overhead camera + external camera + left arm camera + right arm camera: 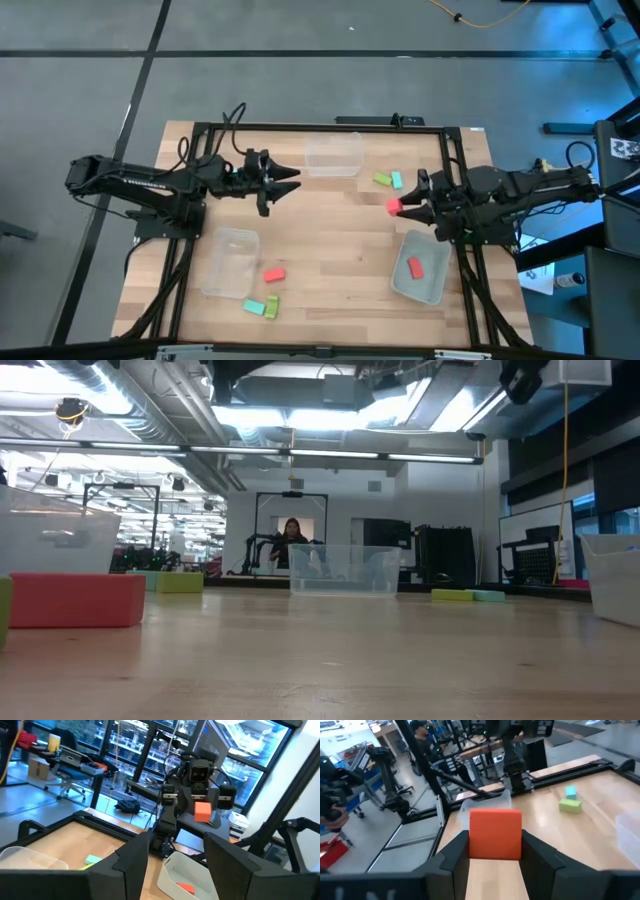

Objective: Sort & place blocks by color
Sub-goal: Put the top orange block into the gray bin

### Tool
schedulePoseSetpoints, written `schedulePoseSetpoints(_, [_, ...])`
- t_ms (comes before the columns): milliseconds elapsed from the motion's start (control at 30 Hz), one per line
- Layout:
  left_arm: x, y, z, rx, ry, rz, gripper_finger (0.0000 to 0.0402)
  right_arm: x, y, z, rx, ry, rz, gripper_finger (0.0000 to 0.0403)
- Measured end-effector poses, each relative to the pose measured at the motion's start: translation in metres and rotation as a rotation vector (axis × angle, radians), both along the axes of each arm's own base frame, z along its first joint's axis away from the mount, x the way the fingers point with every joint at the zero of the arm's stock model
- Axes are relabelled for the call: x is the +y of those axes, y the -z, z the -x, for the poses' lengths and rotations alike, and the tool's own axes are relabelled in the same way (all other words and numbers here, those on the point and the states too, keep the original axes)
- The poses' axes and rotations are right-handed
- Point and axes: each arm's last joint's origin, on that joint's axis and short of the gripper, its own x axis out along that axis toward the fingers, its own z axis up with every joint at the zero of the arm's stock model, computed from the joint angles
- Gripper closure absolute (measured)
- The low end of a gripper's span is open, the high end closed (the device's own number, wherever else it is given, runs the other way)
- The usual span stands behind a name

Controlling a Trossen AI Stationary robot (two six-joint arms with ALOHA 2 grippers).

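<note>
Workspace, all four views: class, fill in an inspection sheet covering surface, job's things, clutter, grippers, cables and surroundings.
Surface: wooden table inside a black frame.
Job's things: red block held; another red block in the right bin; loose red block; green-and-teal pair near the back; a second such pair at the front.
Clutter: two empty clear bins, back and left.
Grippers: right gripper shut on the block, off the table; left gripper open, empty.
Cables: yellow cable on the floor.
Surroundings: person far behind.
</note>
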Motion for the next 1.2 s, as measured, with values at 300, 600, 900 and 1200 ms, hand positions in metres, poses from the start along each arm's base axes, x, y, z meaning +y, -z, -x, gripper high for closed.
schedulePoseSetpoints(300, [0.000, 0.000, 0.000, 0.001, -0.005, 0.001, 0.0219, 0.013, -0.004, 0.018, 0.354, -0.272, -0.341, 0.0265])
schedulePoseSetpoints(600, [0.001, 0.000, 0.000, 0.001, -0.027, 0.005, 0.0219, 0.037, 0.037, 0.035, 0.964, -0.254, -0.389, 0.0265])
schedulePoseSetpoints(900, [0.001, 0.000, 0.000, 0.001, -0.033, 0.006, 0.0219, 0.068, 0.072, 0.014, 1.221, -0.075, -0.197, 0.0265])
schedulePoseSetpoints(1200, [0.001, 0.000, 0.000, 0.001, -0.034, 0.007, 0.0219, 0.082, 0.111, -0.009, 1.405, 0.071, -0.038, 0.0265])
